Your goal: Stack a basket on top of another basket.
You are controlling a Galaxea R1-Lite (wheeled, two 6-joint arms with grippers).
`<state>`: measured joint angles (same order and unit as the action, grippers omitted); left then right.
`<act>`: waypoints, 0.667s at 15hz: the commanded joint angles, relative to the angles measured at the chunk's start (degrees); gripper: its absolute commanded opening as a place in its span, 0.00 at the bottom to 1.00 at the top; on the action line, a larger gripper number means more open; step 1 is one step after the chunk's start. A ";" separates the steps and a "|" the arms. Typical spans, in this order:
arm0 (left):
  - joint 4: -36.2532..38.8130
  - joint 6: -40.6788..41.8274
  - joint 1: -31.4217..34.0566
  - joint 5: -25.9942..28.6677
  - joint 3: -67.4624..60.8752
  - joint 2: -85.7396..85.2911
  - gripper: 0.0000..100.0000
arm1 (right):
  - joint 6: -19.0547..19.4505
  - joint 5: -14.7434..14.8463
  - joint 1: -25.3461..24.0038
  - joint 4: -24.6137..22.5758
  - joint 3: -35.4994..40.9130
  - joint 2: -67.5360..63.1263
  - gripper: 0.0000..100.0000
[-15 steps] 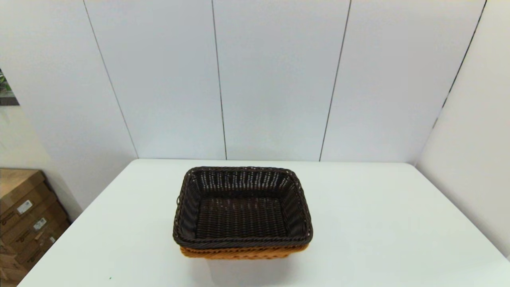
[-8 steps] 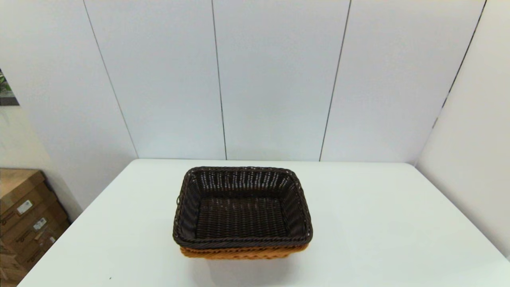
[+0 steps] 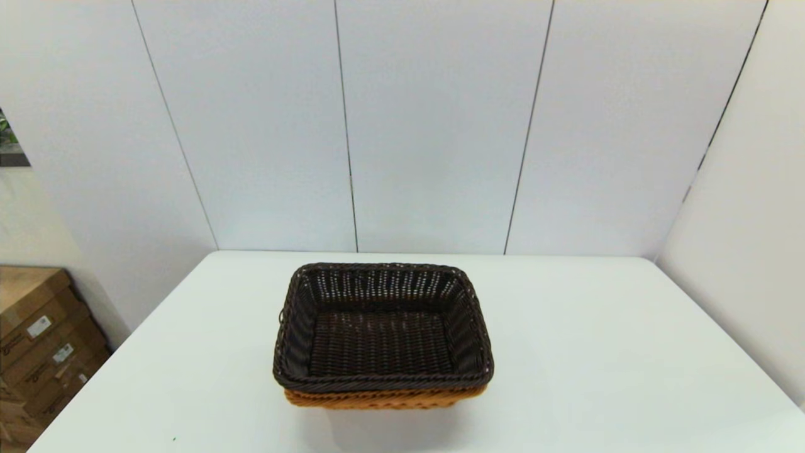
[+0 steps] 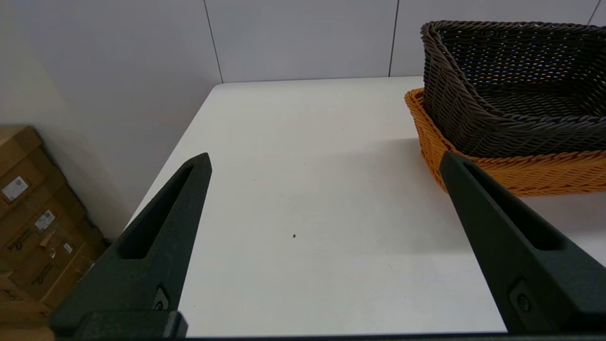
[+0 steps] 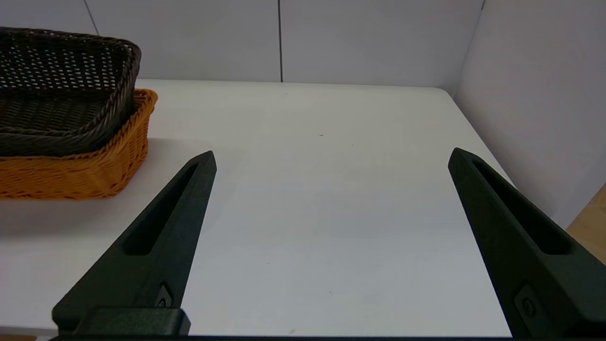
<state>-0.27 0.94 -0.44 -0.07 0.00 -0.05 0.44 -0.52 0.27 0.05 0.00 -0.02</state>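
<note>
The dark brown basket [image 3: 382, 327] sits nested inside the orange-tan basket [image 3: 383, 399] at the middle of the white table [image 3: 597, 377]; only a strip of the orange one shows under its near rim. In the left wrist view the dark basket [image 4: 511, 90] rests in the orange basket [image 4: 521, 173], off to one side of my open left gripper [image 4: 324, 161], which holds nothing. The right wrist view shows the same dark basket [image 5: 61, 94] in the orange basket [image 5: 80, 175], apart from my open, empty right gripper [image 5: 331, 158]. Neither arm shows in the head view.
Cardboard boxes [image 3: 38, 352] are stacked on the floor left of the table. White wall panels [image 3: 402, 126] stand behind the table and along its right side.
</note>
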 commanded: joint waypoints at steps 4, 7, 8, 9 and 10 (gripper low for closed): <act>0.00 0.03 0.00 -0.01 -0.09 -0.04 1.00 | 0.00 -0.09 0.00 0.04 0.00 0.02 1.00; 0.00 0.03 0.00 -0.01 -0.09 -0.04 1.00 | 0.00 -0.09 0.00 -0.05 0.00 0.02 1.00; 0.00 0.03 0.00 -0.01 -0.09 -0.04 1.00 | 0.00 -0.09 0.00 -0.05 0.00 0.02 1.00; 0.00 0.03 0.00 -0.01 -0.09 -0.04 1.00 | 0.00 0.00 0.00 -0.05 0.00 0.02 1.00; 0.00 0.03 0.00 -0.01 -0.09 -0.04 1.00 | 0.00 -0.09 0.00 -0.05 0.00 0.02 1.00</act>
<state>-0.27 0.96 -0.44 -0.07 0.00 -0.05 0.41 -0.55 0.27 0.00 0.00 -0.02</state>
